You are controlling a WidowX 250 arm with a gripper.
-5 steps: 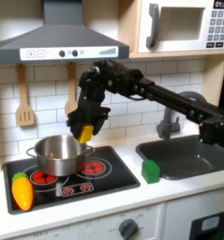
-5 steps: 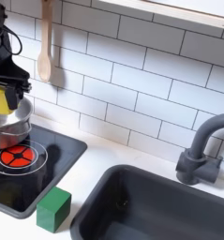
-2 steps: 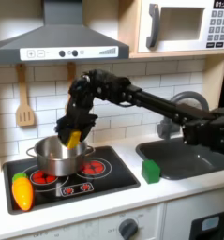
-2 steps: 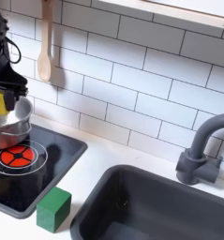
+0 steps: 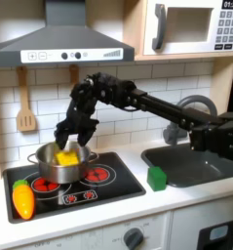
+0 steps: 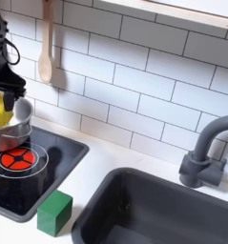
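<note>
The counter (image 5: 186, 200) carries a black stove (image 5: 123, 184) on the first exterior view's left and a dark sink (image 5: 201, 161) on the first exterior view's right, with a faucet (image 6: 203, 152) behind the sink in the second exterior view. The arm (image 5: 157, 100) reaches from the first exterior view's right over a silver pot (image 5: 61, 164) standing on the stove. The gripper (image 5: 67, 145) hangs just above the pot, open above a yellow block (image 5: 65, 156) that sits low inside the rim. A green cube (image 5: 156, 178) rests beside the stove, and a toy carrot (image 5: 23, 198) lies at the stove's front left.
</note>
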